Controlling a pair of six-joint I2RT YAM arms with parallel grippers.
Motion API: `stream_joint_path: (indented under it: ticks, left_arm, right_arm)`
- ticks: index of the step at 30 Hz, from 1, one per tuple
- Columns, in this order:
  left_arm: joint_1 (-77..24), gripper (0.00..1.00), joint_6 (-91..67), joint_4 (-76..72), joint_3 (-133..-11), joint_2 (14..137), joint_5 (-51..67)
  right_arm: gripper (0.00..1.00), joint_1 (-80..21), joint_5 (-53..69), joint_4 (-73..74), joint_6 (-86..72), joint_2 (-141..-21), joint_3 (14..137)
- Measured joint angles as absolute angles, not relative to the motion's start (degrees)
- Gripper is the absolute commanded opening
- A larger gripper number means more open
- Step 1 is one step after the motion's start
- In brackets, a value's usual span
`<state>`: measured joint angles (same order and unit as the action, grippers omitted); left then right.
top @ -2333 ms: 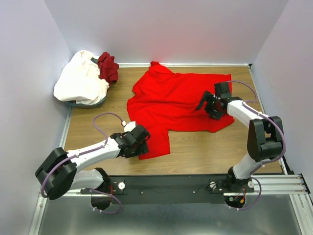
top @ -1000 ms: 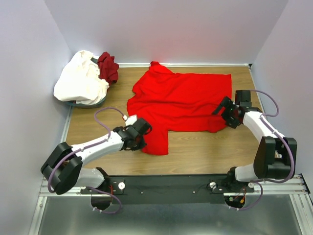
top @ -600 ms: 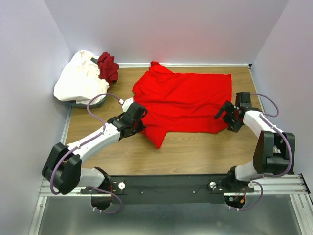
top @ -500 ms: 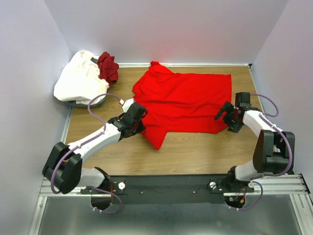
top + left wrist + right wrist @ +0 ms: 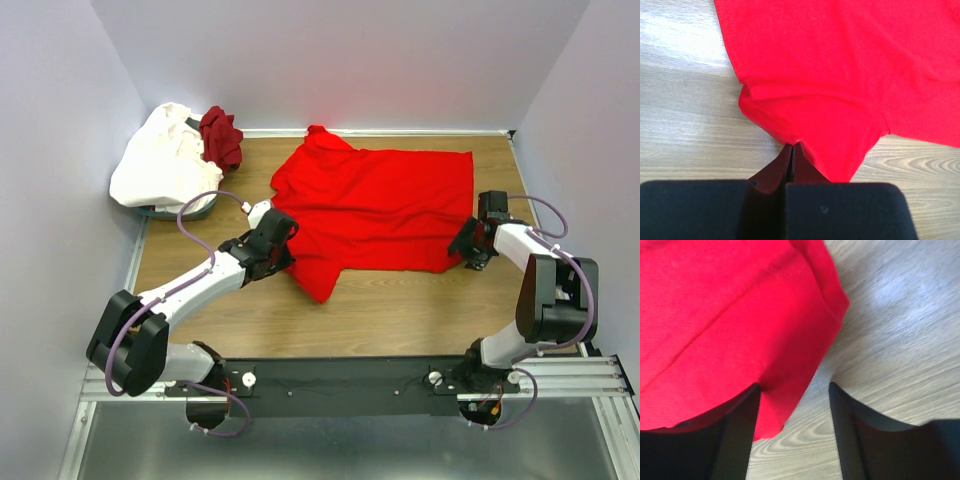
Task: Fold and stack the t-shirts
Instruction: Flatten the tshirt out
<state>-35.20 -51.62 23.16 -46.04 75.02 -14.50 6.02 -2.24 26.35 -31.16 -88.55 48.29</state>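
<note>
Seen from above, the bright red t-shirt (image 5: 380,200) is spread flat across the middle of the wooden bench (image 5: 400,310), with one part drawn out to a point toward the near left. At the far left corner the white t-shirt (image 5: 160,165) is heaped, and the maroon t-shirt (image 5: 221,136) is bunched against its right side, touching it. The left fingers (image 5: 287,258) are set at the red shirt's left edge, the right fingers (image 5: 465,247) at its near right corner.

Through the left wrist camera, the left fingers (image 5: 791,161) are seen pressed together, with a pinch of the red cloth caught between them. The fabric is puckered toward their tips, and bare wood is shown on either side.

Through the right wrist camera, the right fingers are seen spread wide apart, and nothing is held. One finger (image 5: 742,425) is placed over the shirt's hemmed corner, the other (image 5: 845,425) over bare wood just beside it.
</note>
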Motion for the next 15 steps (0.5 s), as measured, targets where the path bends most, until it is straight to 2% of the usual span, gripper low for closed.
stream_joint_path:
  ticks: [2,3,6,9,15]
  left_arm:
    - [-35.1,0.00,-51.6,23.1,-46.0,75.0,-14.5]
    - [-35.0,0.00,-51.6,23.0,-45.9,75.0,-14.5]
    - [-34.8,0.00,-51.4,22.8,-45.6,75.0,-14.4]
    - [-34.4,0.00,-51.2,22.7,-45.3,75.0,-14.3]
    - [-33.4,0.00,-50.4,22.3,-45.2,75.0,-14.3]
  right_arm:
    - [0.49,6.0,-2.9,26.1,-30.6,-88.9,48.4]
    - [0.40,6.0,-3.3,26.0,-30.4,-89.3,48.6]
    - [0.22,6.0,-3.8,25.8,-29.8,-90.2,49.4]
    - [0.16,6.0,-3.8,26.0,-29.3,-91.1,50.7]
    - [0.16,6.1,-1.6,26.1,-28.9,-92.5,56.1]
